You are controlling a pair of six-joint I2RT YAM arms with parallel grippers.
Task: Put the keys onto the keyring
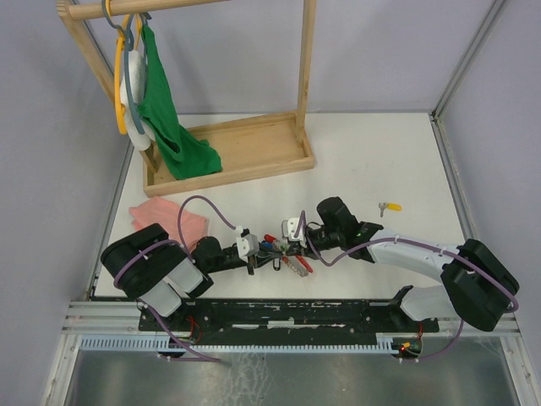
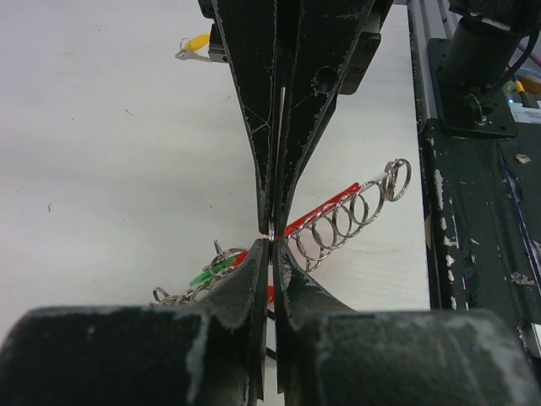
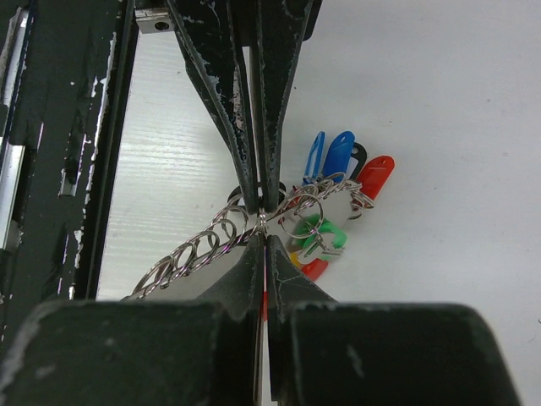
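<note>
White tabletop (image 1: 380,152), and the tools meet nose to nose: left gripper (image 2: 272,245) and right gripper (image 3: 264,222) are both clenched on the silver wire keyring (image 3: 296,203), likely bracing it for prying open. The green-tagged silver key (image 3: 321,233) sits in the bunch. The yellow-tagged silver key (image 1: 390,206) lies alone, well apart.

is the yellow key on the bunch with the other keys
No, the yellow key lies alone on the table, well apart from the bunch.
</note>
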